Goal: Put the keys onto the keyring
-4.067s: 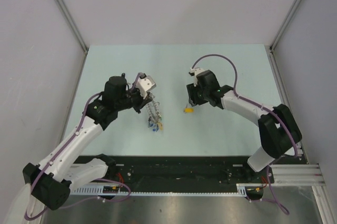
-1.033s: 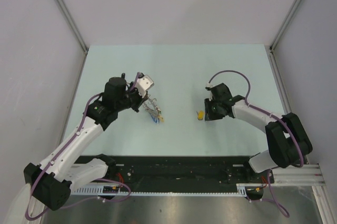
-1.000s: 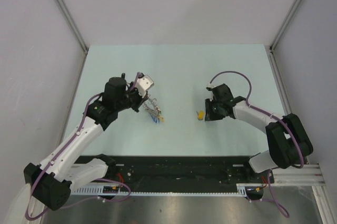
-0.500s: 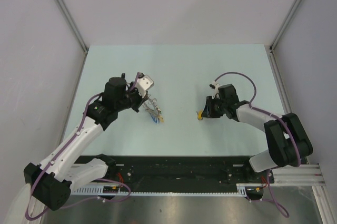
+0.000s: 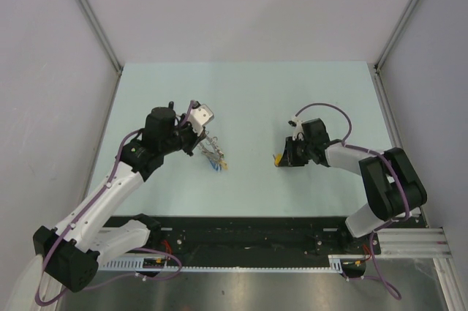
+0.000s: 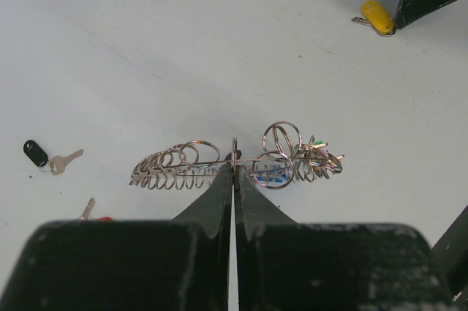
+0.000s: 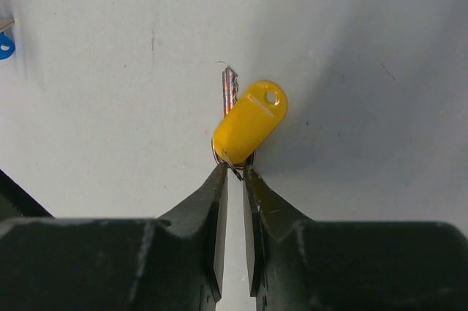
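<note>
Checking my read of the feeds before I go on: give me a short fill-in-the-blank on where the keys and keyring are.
1. The left gripper is shut on the ____.
2. The key at the right gripper's fingertips has a ____ head.
3. In the left wrist view, the leftmost key, apart from the keyring, has a ____ head.
Missing: keyring; yellow; black.

Pale green table (image 5: 241,88), plain grey walls (image 5: 241,4)
</note>
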